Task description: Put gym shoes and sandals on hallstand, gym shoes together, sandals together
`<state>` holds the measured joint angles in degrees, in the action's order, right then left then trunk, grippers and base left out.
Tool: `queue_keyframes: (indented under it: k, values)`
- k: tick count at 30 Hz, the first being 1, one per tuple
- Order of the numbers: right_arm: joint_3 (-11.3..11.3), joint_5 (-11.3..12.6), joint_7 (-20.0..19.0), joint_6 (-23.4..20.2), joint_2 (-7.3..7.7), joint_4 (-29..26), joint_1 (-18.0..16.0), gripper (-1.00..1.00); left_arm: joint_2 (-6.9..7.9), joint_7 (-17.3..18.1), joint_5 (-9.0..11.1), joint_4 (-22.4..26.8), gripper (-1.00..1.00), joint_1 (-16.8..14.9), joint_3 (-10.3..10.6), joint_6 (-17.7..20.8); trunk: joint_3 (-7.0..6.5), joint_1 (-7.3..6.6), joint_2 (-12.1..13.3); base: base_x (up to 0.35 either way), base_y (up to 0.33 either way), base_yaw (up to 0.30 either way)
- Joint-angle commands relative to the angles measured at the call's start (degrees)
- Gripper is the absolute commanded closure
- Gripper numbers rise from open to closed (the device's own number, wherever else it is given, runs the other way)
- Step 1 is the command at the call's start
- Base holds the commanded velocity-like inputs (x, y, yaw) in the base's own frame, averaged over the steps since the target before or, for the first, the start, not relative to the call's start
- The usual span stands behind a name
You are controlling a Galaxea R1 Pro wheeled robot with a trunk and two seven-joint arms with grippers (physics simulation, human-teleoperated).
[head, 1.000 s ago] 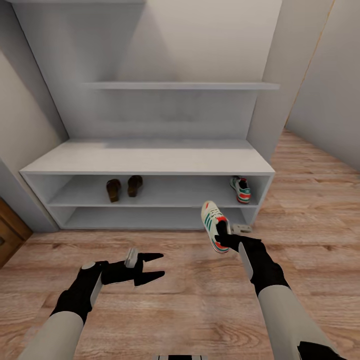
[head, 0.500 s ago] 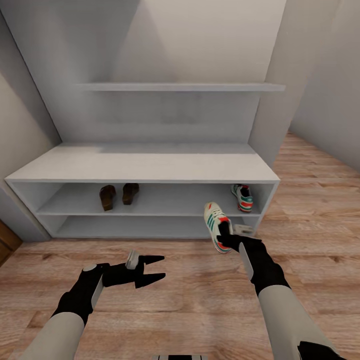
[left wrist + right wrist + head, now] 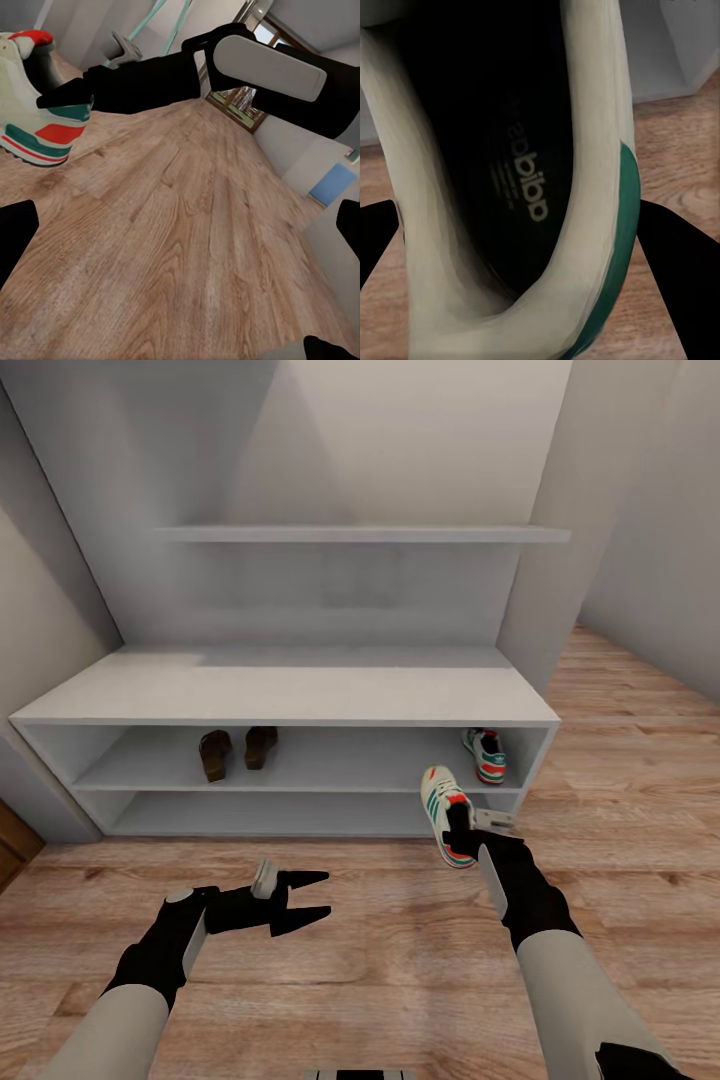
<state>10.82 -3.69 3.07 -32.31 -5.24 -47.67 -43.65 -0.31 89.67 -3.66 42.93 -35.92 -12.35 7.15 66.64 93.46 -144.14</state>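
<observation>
Your right gripper (image 3: 462, 838) pinches the white green-striped sneaker (image 3: 446, 814), insole reading "adidas" (image 3: 526, 182). The pale-grey rack (image 3: 290, 695) holds brown sandals (image 3: 236, 750) at 11 o'clock; your left gripper (image 3: 303, 897) is spread.

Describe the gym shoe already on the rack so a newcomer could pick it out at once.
Find the wide pale-grey hallstand against the wall and look along its upper open shelf to the far right end. The gym shoe there is white with green stripes and red-orange trim, unlike the two brown sandals further left.
</observation>
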Motion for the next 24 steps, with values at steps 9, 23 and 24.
queue_keyframes:
  k: [9,23,24]
  values:
    - [0.2,-0.4,0.0,-0.3,0.11,-0.1,0.0,1.0,-0.04,0.3,-0.4,0.0,-1.0,0.0,-0.2,0.6,0.05,-0.01,0.0,0.111,-0.015,0.0]
    - [0.3,-0.4,0.1,-0.3,0.18,-0.1,0.0,1.0,-1.14,0.3,-0.4,-0.2,-1.0,0.0,-0.2,0.6,0.05,-0.01,0.0,0.184,-0.003,0.0]
    - [0.3,-0.4,0.1,-0.3,0.18,-0.1,0.0,1.0,-1.54,0.3,-0.4,-0.5,-1.0,0.0,-0.2,0.6,0.05,-0.01,0.0,0.246,0.0,0.0]
